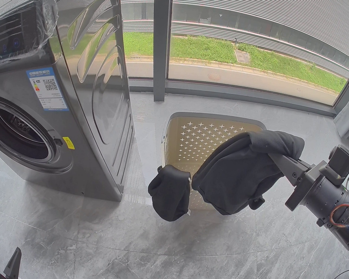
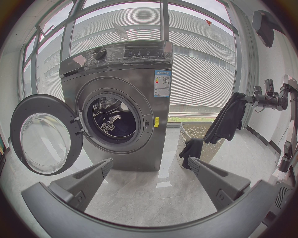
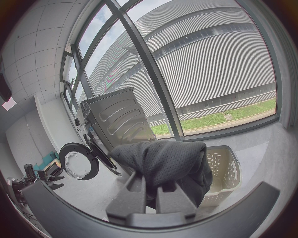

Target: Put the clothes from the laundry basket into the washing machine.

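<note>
Black cloth, a garment (image 1: 236, 172), hangs from the right gripper (image 1: 278, 158), jaws clamped on it, above the laundry basket (image 1: 217, 118) at one o'clock. A dark fold (image 1: 170, 194) drapes the basket's near rim. The washing machine (image 1: 64, 94) stands at ten o'clock, its door (image 2: 46, 133) open. The left gripper (image 1: 0, 248), at seven o'clock, has its jaws apart.

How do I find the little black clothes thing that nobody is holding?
Start at the big grey washing machine; the beige laundry basket stands on the floor beside it. A small black garment hangs over the basket's rim on the robot's side. Unlike the bigger dark garment in the right gripper, nothing holds it.
</note>
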